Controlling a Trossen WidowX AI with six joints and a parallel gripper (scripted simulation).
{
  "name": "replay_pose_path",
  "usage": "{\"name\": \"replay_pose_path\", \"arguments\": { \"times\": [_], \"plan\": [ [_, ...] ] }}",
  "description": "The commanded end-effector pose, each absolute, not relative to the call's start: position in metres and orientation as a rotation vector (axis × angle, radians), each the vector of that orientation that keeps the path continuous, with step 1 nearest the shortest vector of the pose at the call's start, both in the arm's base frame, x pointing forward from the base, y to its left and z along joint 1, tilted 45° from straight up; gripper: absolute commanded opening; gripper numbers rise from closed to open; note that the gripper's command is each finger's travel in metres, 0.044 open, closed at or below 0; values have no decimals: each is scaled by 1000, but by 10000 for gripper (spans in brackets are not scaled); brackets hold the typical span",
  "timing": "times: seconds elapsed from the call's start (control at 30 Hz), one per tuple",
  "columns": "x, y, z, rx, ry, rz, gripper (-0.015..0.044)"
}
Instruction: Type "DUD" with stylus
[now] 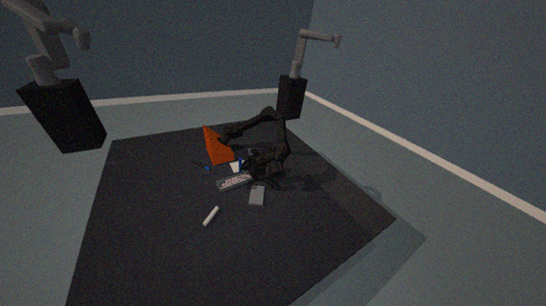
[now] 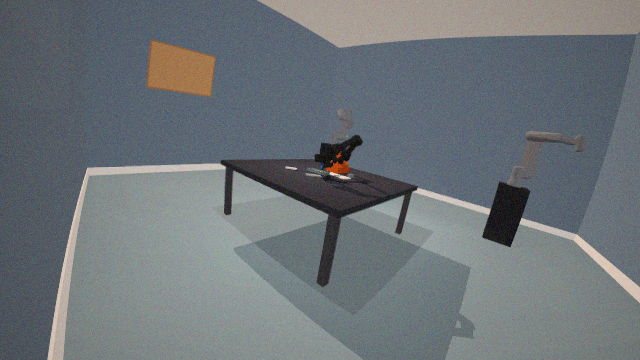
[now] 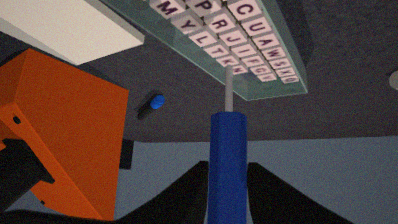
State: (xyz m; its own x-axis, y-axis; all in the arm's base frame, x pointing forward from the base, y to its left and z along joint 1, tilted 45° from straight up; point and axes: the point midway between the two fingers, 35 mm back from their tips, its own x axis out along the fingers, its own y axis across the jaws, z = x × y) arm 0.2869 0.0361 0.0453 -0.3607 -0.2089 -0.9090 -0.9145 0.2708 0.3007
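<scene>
My gripper [image 3: 227, 170] is shut on the blue stylus [image 3: 228, 145] [image 1: 240, 162], whose thin grey tip points toward the keyboard. The keyboard [image 3: 250, 93] [image 1: 223, 186] has a teal-grey case and pale lettered keys. In the wrist view the tip overlaps the far end of the row M, Y, L, T, K, N, near K and N. I cannot tell whether it touches a key. The D key is out of the wrist view; U [image 3: 253, 27] shows at the top. In the top view the arm hides part of the keyboard.
An orange wedge-shaped block [image 1: 218, 151] [image 3: 75, 120] stands behind the keyboard, with a white slab [image 3: 75, 30] between them. A dark pen with a blue end [image 3: 157, 101] [image 1: 207, 167] lies nearby. A grey pad [image 1: 257, 195] and a white cylinder [image 1: 211, 216] lie on the table.
</scene>
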Motion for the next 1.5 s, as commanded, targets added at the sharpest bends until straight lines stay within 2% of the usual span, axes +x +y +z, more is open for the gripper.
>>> {"name": "replay_pose_path", "arguments": {
  "times": [0.0, 0.53, 0.63, 0.67, 1.47],
  "plan": [
    [277, 49, 63, -1031, 1746, 1133, 0],
    [271, 68, 54, -1031, 1745, 1133, 0],
    [270, 69, 52, -1031, 1745, 1133, 79],
    [270, 69, 52, -1031, 1745, 1133, 81],
    [271, 71, 54, -1031, 1745, 1133, 81]
  ]
}}
